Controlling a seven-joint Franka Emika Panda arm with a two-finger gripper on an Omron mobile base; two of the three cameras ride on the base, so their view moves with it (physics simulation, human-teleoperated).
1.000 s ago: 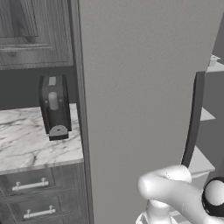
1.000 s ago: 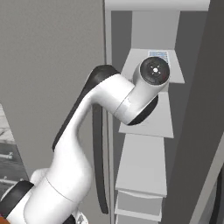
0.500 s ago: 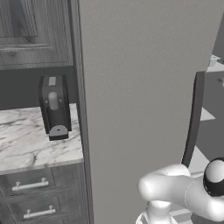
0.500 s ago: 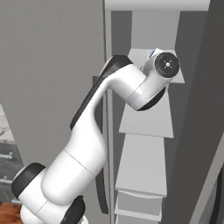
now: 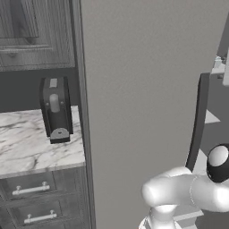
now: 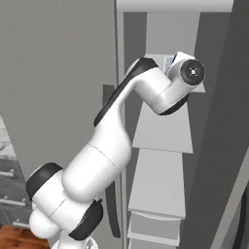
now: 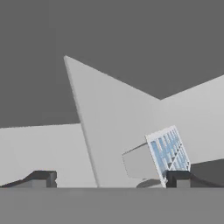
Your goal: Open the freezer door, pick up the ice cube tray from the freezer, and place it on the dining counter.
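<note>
Gripper (image 7: 109, 180) jaws spread wide, nothing between them; the two dark tips sit low in the hand view, one far to each side. Ice cube tray (image 7: 168, 151) lies just past the right-hand tip, seen tilted because the hand is rolled; its rows of pale blue cells face the camera. Tray is off-centre to the jaws, nearer the right finger, and not yet touched.

Arm (image 6: 112, 155) reaches up from the base and into the freezer (image 6: 175, 131), wrist level with an upper white shelf; a corner of the tray peeks out behind the wrist in the right base view, at the shelf's back. Freezer door (image 5: 138, 98) stands swung open to the right; the dark bar handle (image 5: 197, 120) on the left is on the closed neighbouring door.

Judged step: door opening done, approach to the tray in progress, grasp not begun.

Next move calls for: shifting the hand sideways so the tray sits midway between the fingers, advancing until the tips straddle it, then closing. Risk as I read it: right finger could nudge the tray before it is centred.
</note>
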